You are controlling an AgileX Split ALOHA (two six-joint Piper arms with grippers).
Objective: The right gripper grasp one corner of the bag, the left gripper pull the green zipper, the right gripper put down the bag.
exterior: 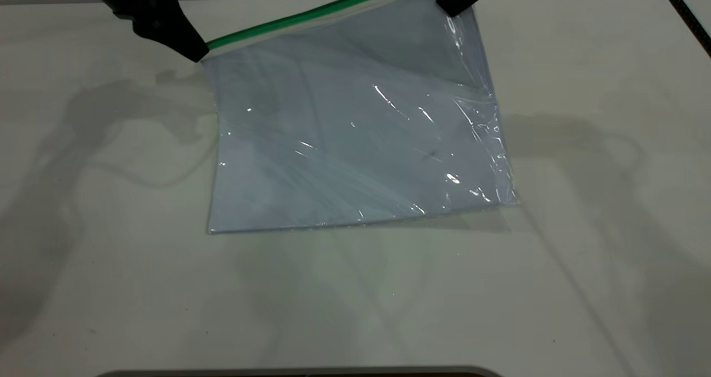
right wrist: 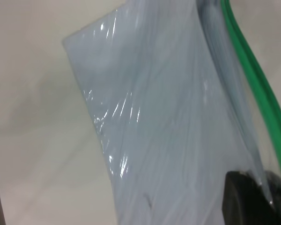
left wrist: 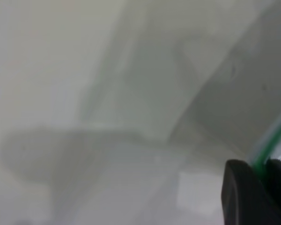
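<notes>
Right gripper [exterior: 452,5] jaws clamp the corner of the clear plastic document bag [exterior: 355,138], its lower edge on the white counter [exterior: 111,282], while left gripper [exterior: 197,52] jaws pinch its bright green zipper strip [exterior: 311,16].

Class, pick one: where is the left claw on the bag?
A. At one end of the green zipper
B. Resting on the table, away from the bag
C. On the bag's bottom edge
A: the left claw grips the green zipper at the end of the bag.

bag [exterior: 355,138] on table [exterior: 111,282]; zipper [exterior: 311,15] along far edge
</notes>
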